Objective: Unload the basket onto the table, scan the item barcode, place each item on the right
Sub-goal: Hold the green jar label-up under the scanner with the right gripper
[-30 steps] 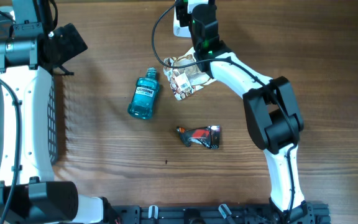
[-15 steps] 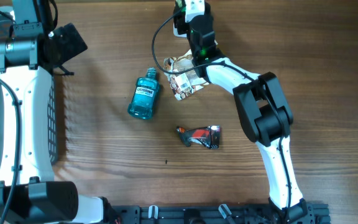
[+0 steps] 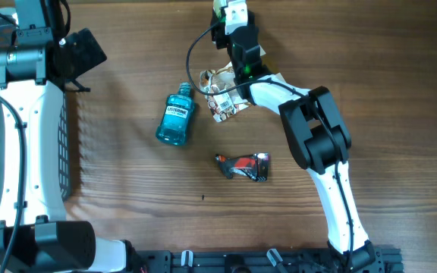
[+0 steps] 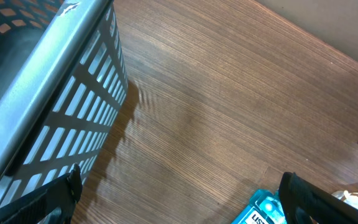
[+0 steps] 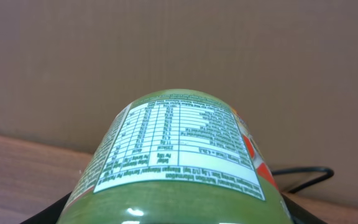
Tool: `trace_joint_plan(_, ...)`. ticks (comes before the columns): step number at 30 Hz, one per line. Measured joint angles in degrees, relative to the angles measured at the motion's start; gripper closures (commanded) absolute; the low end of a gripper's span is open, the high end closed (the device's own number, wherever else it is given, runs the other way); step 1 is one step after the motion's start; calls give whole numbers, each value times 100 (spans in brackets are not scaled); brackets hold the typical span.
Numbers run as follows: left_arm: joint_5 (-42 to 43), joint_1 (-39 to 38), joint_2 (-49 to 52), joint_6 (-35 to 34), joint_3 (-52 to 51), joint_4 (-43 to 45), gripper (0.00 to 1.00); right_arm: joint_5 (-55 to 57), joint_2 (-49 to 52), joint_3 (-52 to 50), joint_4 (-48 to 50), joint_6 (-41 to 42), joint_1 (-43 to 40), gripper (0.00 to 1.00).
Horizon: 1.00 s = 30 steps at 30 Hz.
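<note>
Currently, the right claw point(image 5: 174, 218) is clamping a green bottle point(image 5: 166, 202) at a partial opening. Its dark fingers point(image 5: 303, 214) are showing only as slivers on either side of the bottle body. The bottle is being held clear of the surface point(image 3: 127, 197) at the far edge, right of centre, with its white nutrition panel point(image 5: 179, 143) facing the wrist camera.

The wall is looking rigid, rounded and glossy, so the bottle is probably prone to slipping or rolling within the grip. If full, it is likely carrying moderate weight. A hold across the mid-body, with the pads off the printed code, is the advisable one.

The left claw point(image 4: 182, 208) is standing fully open and empty at the far left, beside the basket point(image 4: 55, 106).

Further out, a crumpled packet point(image 3: 220, 95) is lying just under the right arm. A blue mouthwash bottle point(image 3: 177, 117) is lying to its left, and a dark wrapper point(image 3: 243, 165) nearer.

No barcode is showing on the green bottle in any view. The green bottle's cap and base are cut off. A black cable point(image 5: 303, 171) is trailing behind it, but no scanner can be made out.
</note>
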Motion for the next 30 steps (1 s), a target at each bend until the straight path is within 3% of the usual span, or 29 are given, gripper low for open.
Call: trace_joint_plan(30,0,0,0,0,0,0,0,-457,87,221,15,442,-238,30)
